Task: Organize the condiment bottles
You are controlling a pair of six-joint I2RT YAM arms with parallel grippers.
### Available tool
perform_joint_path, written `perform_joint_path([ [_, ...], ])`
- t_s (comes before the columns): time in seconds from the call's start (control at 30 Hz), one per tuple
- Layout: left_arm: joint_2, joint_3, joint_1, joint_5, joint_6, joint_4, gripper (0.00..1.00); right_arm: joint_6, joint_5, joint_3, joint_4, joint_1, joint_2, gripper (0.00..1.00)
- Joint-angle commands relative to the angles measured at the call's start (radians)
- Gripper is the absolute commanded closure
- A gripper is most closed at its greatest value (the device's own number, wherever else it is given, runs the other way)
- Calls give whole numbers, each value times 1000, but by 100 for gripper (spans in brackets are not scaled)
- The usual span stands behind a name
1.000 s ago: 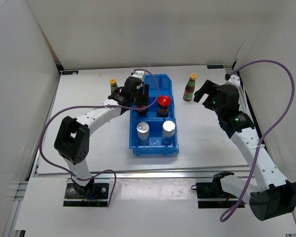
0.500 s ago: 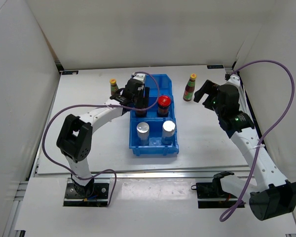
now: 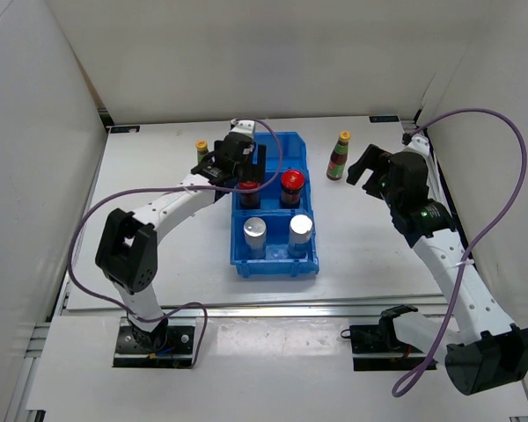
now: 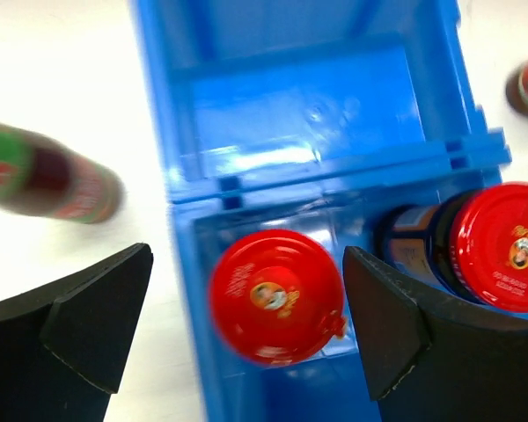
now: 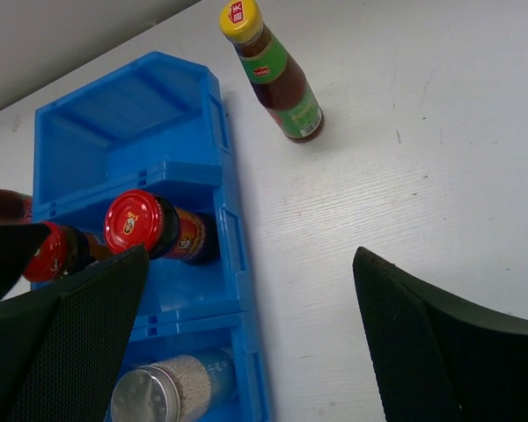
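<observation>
condiment bottles [image 3: 290, 182]: four are sitting inside the blue bin [image 3: 286, 151], and two are standing outside it on the table [image 3: 378, 237].
just changed: the left gripper [image 4: 245, 316] is drawing back toward the upper part of the top view. a second ago it was sitting low over the left red-lidded jar [image 4: 275, 294], whose lid is now showing clear.
meaning: that jar is looking placed, so the red pair is likely done and the slim bottles are remaining.
left gripper: spread wide and gripping nothing, with the jar below it and gaps on both sides.
right gripper [image 5: 251, 325]: gaping wide, empty, hovering at the right of the top view.
bin, lower compartment: left silver cylinder [image 3: 255, 229] and right silver cylinder [image 3: 300, 226], side by side.
bin, middle compartment: left red-lidded jar beside right red-lidded jar [image 4: 497, 246].
bin, upper compartment: holding nothing.
left slim bottle [image 3: 202, 151]: standing just beside the bin's upper left corner.
right slim bottle [image 5: 273, 75]: standing apart from the bin, to its upper right, near the right gripper.
</observation>
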Motion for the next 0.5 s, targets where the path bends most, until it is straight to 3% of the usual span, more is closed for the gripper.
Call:
perform_joint_path([
  [0.0, -181, 58, -2, -145, 21, -4, 0, -10, 28, 42, -12, -3, -27, 0],
  [0.1, -314, 55, -2, -202, 78, -23, 0, -21, 28, 65, -25, -3, -27, 0],
  [0.13, -356, 34, -2, -221, 87, -23, 0, -21, 28, 74, -25, -3, -27, 5],
  [0.2, -498, -38, -2, -276, 99, -34, 0, -42, 16, 74, -39, -3, -27, 100],
  [0.3, -703, -248, 35, -300, 99, -17, 0, -42, 5, 63, -30, -3, -27, 100],
  [0.33, -753, -373, 65, -300, 134, 3, 0, -42, 14, 63, -30, -3, -27, 82],
  [0.4, -848, -492, 77, -329, 179, 52, 0, -29, 14, 77, -41, -3, 14, 14],
  [0.43, -932, -579, 92, -342, 203, 84, 4, -29, 1, 92, -57, -3, 29, 23],
  [0.47, -971, -613, 107, -342, 214, 94, 16, -39, -27, 92, -58, -3, 43, 69],
])
